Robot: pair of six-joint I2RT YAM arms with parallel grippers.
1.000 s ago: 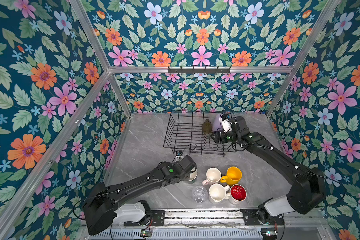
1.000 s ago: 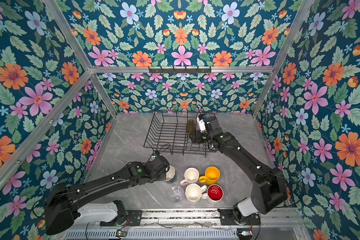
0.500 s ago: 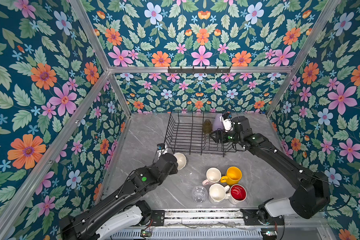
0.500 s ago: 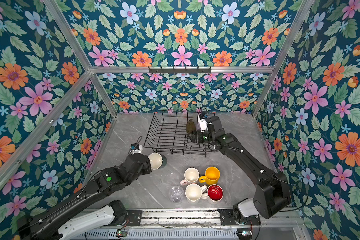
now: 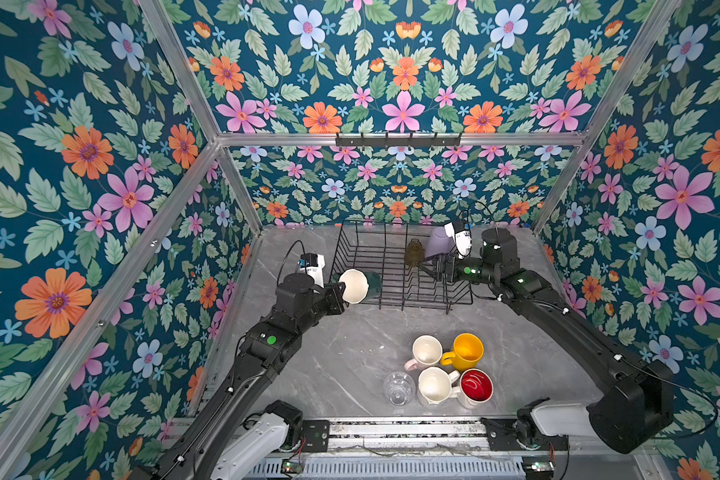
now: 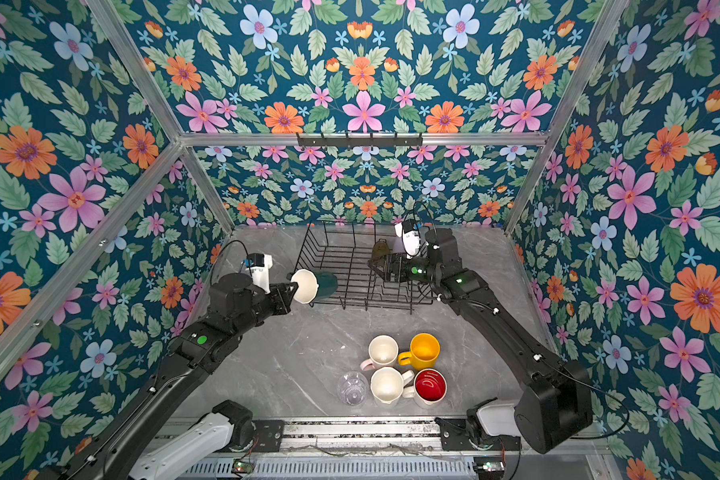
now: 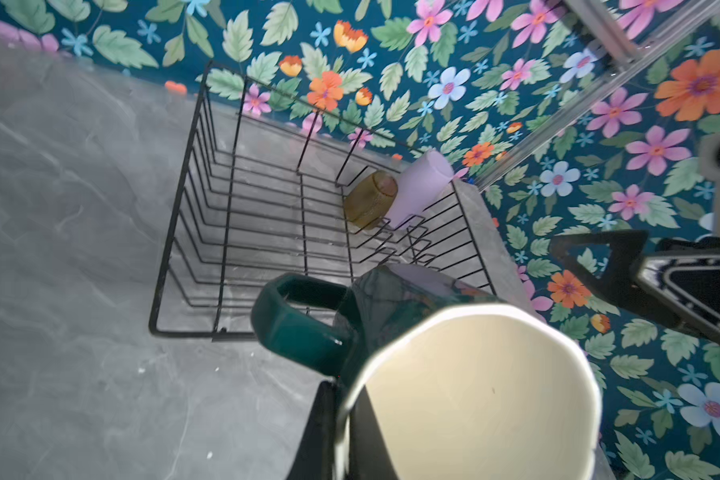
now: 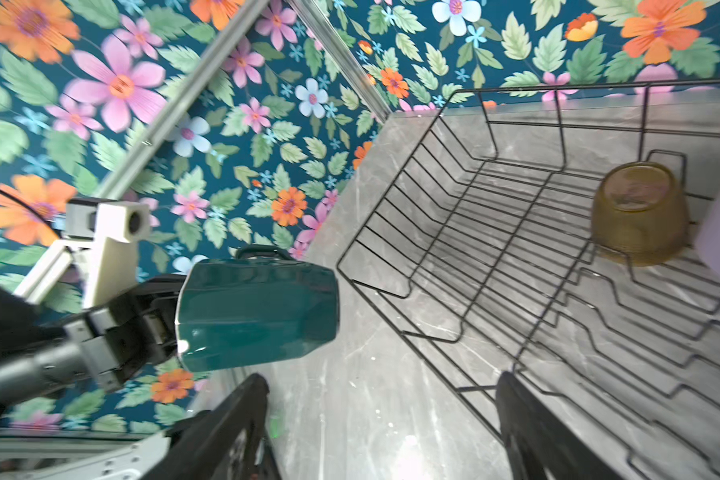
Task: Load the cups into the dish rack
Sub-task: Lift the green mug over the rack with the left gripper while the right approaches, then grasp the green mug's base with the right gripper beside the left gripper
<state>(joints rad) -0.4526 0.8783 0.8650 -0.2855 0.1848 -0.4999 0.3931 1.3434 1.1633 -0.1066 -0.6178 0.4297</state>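
**A:** Dish rack (image 5: 371,259) sits at the back of the table (image 5: 329,365). Black wire, mostly bare. Then the left gripper (image 5: 342,290): clenched on the teal mug (image 5: 373,284), pinching the rim wall with one finger inside. The mug is in the air on its side, base toward the rack, just outside the near left corner.

**B:** And the right gripper?

**A:** The right gripper (image 8: 381,378) is spread wide and empty, over the rack's right end by the plate dividers (image 8: 624,324).

**B:** How does the mug handle?

**A:** Glazed ceramic, I'd say. Stiff, some weight, slick, chips if it hits wire. The rim pinch is off-centre, so it could swing. The handle is free for a regrip.

**B:** What's in the way?

**A:** The rack's side wall first; the mug has to clear it. Inside, the far right corner holds the lilac tumbler (image 5: 438,243), leaning, and just beside it the olive glass (image 5: 413,252), mouth down. The left half is open, so set it there, away from the right arm.

**B:** What's left on the table?

**A:** A tight cluster near the front: yellow mug (image 5: 467,351), pink mug (image 5: 426,351), white mug (image 5: 434,384), red-lined mug (image 5: 476,385), clear glass (image 5: 398,387). The glass looks lightest and most fragile.
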